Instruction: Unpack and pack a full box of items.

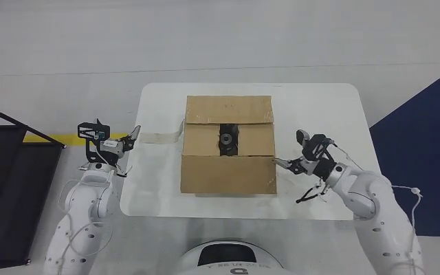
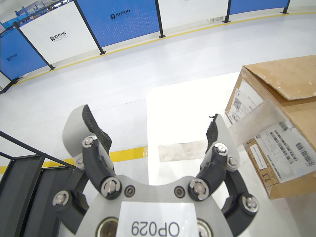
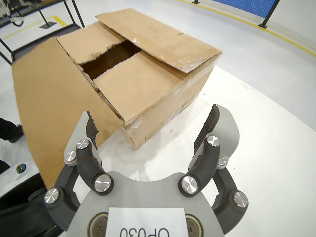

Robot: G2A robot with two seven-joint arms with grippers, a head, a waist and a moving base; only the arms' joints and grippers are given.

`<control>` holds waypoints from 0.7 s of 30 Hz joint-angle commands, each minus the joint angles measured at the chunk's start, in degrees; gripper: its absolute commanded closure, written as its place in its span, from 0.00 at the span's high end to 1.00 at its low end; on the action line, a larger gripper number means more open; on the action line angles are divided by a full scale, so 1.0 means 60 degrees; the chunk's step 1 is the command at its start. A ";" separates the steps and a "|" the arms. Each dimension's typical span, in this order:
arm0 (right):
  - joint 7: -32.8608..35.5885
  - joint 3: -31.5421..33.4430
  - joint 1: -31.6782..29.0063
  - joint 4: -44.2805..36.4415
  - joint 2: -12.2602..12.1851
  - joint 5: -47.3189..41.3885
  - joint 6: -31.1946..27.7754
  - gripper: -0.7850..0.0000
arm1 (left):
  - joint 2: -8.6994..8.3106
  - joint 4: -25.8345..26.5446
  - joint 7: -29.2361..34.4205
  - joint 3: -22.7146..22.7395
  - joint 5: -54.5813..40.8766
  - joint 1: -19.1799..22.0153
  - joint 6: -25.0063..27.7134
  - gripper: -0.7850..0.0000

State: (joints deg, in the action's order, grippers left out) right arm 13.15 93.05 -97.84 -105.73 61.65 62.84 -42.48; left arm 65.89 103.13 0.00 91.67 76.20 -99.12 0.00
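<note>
A brown cardboard box (image 1: 229, 110) stands mid-table. Its far flap (image 3: 158, 38) lies over the top, and its near flap (image 3: 49, 94) slopes outward toward the table's front edge. Between the torn inner flaps a gap (image 3: 108, 57) shows a dark item (image 1: 227, 139) inside. My left gripper (image 2: 150, 114) is open and holds nothing, at the table's left edge, apart from the box's labelled side (image 2: 284, 149). My right gripper (image 3: 151, 112) is open too, just off the box's near right corner (image 3: 130, 134), also seen from above (image 1: 287, 181).
A strip of clear tape (image 2: 182, 151) lies on the white table (image 1: 316, 110) left of the box, and another piece (image 2: 254, 119) hangs from the box's side. A black rack (image 1: 20, 185) stands off the table's left edge. Bare tabletop lies to the right of the box.
</note>
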 commanded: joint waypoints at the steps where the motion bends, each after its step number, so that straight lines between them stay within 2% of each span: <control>1: 0.0308 -0.0070 0.0341 0.0153 0.0024 -0.0147 0.0775 1.00 | 0.0000 0.0000 0.0000 0.0000 0.0000 0.0000 0.0000 1.00; 7: 0.1396 -0.1146 0.1439 0.0273 0.0187 0.0273 0.3229 1.00 | 0.0000 0.0000 0.0000 0.0000 0.0000 0.0000 0.0000 1.00; 12: 0.1923 -0.1819 0.2241 0.0750 0.0284 0.0661 0.4096 1.00 | 0.0000 0.0000 0.0000 0.0000 0.0000 0.0000 0.0000 1.00; 19: 0.2583 -0.2641 0.2986 0.1281 0.0385 0.1397 0.4636 1.00 | 0.0000 0.0000 0.0000 0.0000 0.0000 0.0000 0.0000 1.00; 21: 0.2620 -0.2727 0.3155 0.1393 0.0426 0.1674 0.5272 1.00 | 0.0000 0.0000 0.0000 0.0000 0.0000 0.0000 0.0000 1.00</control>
State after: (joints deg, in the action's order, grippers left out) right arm 28.82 76.87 -79.44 -97.71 64.08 71.90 -13.63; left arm 65.89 103.13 0.00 91.67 76.20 -99.12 0.00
